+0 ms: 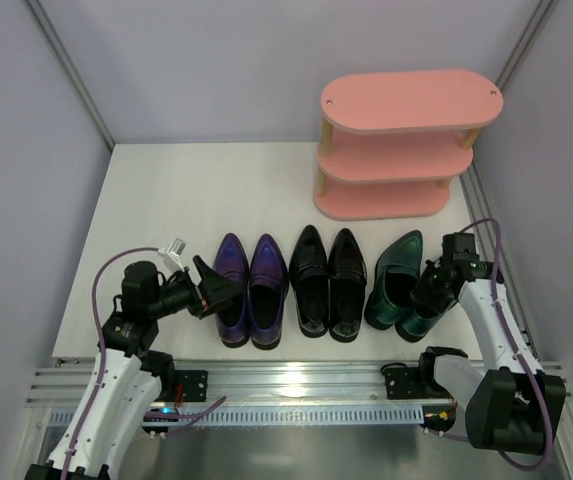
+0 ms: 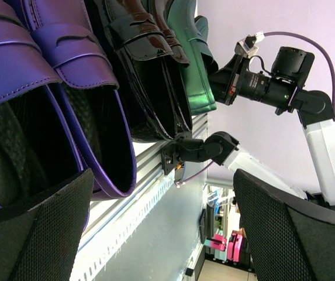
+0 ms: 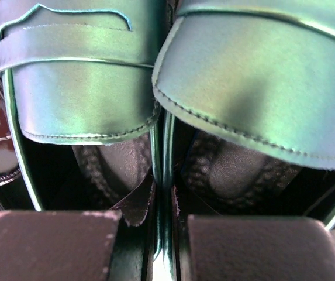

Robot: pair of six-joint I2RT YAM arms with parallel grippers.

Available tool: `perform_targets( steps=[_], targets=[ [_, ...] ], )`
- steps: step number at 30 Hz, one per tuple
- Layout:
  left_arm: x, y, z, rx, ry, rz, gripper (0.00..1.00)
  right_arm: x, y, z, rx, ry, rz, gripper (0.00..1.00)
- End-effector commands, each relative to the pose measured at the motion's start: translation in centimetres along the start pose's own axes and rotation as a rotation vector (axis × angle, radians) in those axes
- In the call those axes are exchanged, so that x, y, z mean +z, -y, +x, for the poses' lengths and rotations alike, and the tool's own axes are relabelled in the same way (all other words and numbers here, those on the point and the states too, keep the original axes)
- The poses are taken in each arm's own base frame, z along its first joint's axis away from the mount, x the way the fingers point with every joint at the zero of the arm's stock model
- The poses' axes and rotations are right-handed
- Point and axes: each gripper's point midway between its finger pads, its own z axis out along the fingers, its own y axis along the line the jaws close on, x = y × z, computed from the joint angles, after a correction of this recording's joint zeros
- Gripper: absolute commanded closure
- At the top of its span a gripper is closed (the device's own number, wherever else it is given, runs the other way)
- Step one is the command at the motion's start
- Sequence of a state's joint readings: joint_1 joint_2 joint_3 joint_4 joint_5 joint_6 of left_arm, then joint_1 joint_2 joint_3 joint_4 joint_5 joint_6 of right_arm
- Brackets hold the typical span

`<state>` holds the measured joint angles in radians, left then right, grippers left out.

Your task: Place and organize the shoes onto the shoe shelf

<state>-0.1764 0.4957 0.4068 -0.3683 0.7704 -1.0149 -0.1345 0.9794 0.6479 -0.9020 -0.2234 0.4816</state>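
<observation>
Here, along the table's [image 1: 166, 200] near edge, our left gripper [image 1: 216, 285] gapes wide at the purple pair's [image 1: 251, 290] heels. Our right gripper [image 3: 162, 234] pinches the green pair's [image 1: 396, 265] touching inner walls, toes aimed toward the shelf [image 1: 411, 100] at the far right corner.

I find no lettering, brand, number or sign that I can read on the shoes [image 1: 311, 265], the shoe shelf [image 1: 411, 100], or anywhere else.
</observation>
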Motion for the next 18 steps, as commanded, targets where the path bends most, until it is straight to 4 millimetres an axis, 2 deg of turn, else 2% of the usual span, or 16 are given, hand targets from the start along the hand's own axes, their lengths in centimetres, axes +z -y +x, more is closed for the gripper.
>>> perform_targets(
  steps=[1,3,4,5,6,9,12,18],
  targets=[
    [-0.1,1.6,-0.8,0.042,0.019,0.046,0.0,-0.9,-3.3,-0.4,-0.089,-0.015,-0.109,0.96],
    [0.0,1.4,-0.8,0.039,0.023,0.038,0.0,-0.1,-3.2,0.4,-0.116,-0.038,-0.08,0.94],
    [0.0,1.2,-0.9,0.035,0.028,0.032,0.0,0.3,-3.1,0.7,-0.118,-0.054,-0.057,0.8],
    [0.0,1.1,-0.9,0.034,0.026,0.03,0.0,0.6,-2.3,0.5,-0.106,-0.045,-0.016,0.73],
    [0.1,1.1,-0.9,0.031,0.026,0.029,0.0,0.8,-2.6,1.2,-0.132,-0.06,-0.013,0.63],
    [0.1,1.0,-0.9,0.027,0.028,0.024,0.0,0.9,-2.1,1.4,-0.128,-0.05,0.018,0.52],
    [0.1,1.1,-1.1,0.031,0.033,0.026,0.0,0.8,-1.6,1.6,-0.109,-0.03,0.036,0.47],
    [0.3,0.7,-1.1,0.028,0.035,0.018,0.01,0.6,-1.1,2.6,-0.098,-0.034,0.034,0.47]
  ],
)
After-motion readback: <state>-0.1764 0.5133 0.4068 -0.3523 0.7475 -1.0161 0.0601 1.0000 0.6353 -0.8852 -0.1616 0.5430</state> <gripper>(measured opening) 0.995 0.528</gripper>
